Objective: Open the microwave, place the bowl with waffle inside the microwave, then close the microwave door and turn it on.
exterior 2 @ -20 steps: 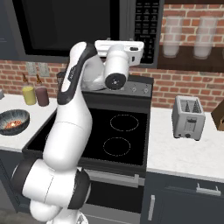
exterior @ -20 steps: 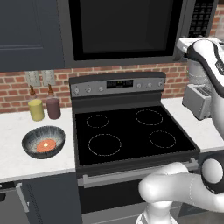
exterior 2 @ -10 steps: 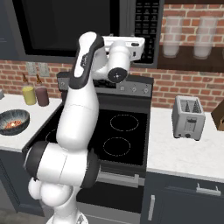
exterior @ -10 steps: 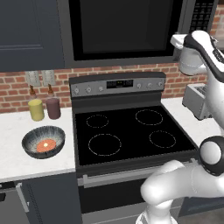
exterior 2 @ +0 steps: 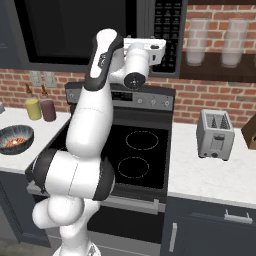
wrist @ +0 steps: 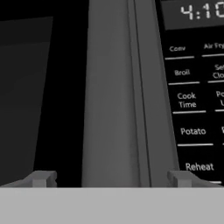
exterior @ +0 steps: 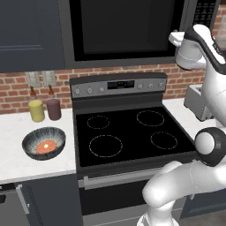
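Gripper (wrist: 111,178) spread fully wide, empty, fingertips (wrist: 43,178) straddling microwave door (wrist: 43,87) handle (wrist: 111,87); contact unclear.

Microwave door (exterior: 128,28) shut — waffle (exterior: 46,146) in bowl (exterior: 43,143) on counter.

The glossy white robot arm (exterior 2: 92,125) is built of thick, rounded, tube-like segments, bulging into large ball-shaped housings near its base. Dark grey to black bands and round end caps mark the joints, one cap showing a small centre dot. The boxy white hand ends in two small, stubby grey finger tips (wrist: 43,178).
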{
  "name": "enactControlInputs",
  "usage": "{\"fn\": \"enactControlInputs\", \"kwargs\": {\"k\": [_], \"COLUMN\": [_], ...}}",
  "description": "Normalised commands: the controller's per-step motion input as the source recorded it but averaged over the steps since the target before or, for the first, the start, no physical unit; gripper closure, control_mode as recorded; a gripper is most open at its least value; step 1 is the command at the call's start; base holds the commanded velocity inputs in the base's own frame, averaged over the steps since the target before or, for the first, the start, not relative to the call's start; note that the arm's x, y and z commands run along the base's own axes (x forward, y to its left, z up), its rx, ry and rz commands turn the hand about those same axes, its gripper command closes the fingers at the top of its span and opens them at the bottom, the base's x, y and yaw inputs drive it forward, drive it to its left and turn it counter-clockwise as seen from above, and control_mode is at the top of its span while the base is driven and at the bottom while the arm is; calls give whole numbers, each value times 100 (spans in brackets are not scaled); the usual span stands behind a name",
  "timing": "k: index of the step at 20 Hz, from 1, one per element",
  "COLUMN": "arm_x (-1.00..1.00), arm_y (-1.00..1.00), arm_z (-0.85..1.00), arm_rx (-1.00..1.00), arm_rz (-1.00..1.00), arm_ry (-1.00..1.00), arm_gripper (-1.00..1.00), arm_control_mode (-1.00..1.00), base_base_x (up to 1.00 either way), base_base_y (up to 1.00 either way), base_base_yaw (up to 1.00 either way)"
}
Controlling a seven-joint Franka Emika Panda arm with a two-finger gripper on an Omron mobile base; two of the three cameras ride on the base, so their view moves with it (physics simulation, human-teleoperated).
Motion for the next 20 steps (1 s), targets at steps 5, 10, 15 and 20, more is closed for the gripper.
{"fn": "enactControlInputs", "kwargs": {"k": [5,10,15,20], "arm_x": [3,-48,-92,-100], "arm_y": [0,0,0,0], "arm_z": [0,0,0,0], "arm_rx": [-3,0,0,0], "arm_rz": [0,3,4,3], "arm_ry": [3,-1,0,0], "arm_gripper": [100,100,100,100], "arm_control_mode": [-100,-100,-100,-100], "base_base_x": [0,0,0,0], "base_base_y": [0,0,0,0], "base_base_yaw": [0,0,0,0]}}
